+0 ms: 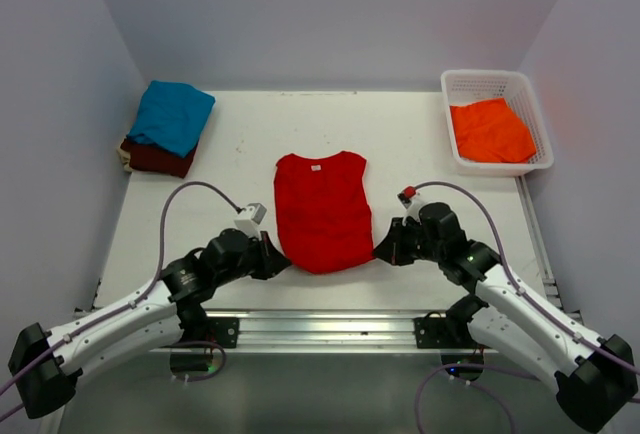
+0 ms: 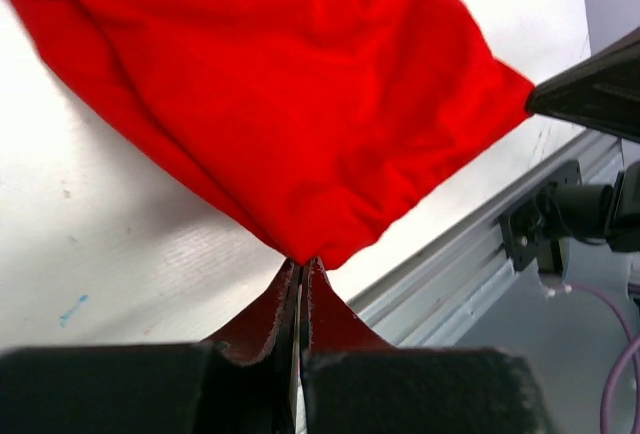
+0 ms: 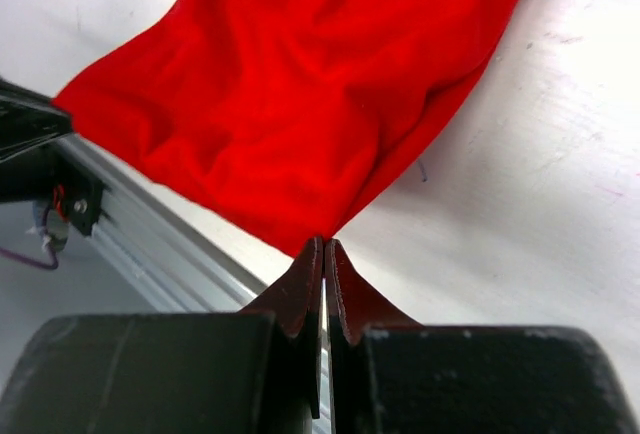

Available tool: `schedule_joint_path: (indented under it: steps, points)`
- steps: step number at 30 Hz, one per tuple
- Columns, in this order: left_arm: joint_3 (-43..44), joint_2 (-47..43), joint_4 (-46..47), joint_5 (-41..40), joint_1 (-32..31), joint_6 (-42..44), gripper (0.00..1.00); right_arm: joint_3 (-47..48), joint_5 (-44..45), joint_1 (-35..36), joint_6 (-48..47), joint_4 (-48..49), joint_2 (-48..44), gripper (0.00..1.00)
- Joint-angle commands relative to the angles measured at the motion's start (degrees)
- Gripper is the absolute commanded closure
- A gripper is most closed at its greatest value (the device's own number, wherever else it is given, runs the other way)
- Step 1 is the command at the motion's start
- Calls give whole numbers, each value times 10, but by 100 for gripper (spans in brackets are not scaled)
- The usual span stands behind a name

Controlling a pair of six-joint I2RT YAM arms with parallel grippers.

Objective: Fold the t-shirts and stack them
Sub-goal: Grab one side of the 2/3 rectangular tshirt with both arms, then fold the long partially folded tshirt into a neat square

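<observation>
A bright red t-shirt (image 1: 322, 209) lies on the table's middle, sleeves folded in, collar toward the back. My left gripper (image 1: 283, 262) is shut on its near left hem corner (image 2: 305, 254). My right gripper (image 1: 382, 250) is shut on its near right hem corner (image 3: 322, 239). The red cloth fills the upper part of both wrist views (image 2: 280, 94) (image 3: 300, 84). A folded teal blue t-shirt (image 1: 172, 114) lies on a folded dark maroon t-shirt (image 1: 157, 158) at the back left. An orange t-shirt (image 1: 490, 131) lies in the basket.
A white lattice basket (image 1: 496, 80) stands at the back right corner. A metal rail (image 1: 320, 322) runs along the near table edge. White walls close in the left, back and right sides.
</observation>
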Motion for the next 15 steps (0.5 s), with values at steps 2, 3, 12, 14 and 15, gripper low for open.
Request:
schedule_joint_path:
  steps: [2,3,12,14,15]
  points:
    - [19,-29,0,-104,-4,17,100,46,68,3,-10,10,10,100]
    - [16,-29,9,-113,-4,29,100,50,71,2,-11,14,27,100]
    - [15,23,140,-191,-4,94,100,107,153,3,-28,87,111,100]
    - [15,30,168,-210,-4,113,100,121,159,2,-30,98,121,100]
    - [18,34,176,-217,-4,118,100,127,159,3,-32,100,124,100]
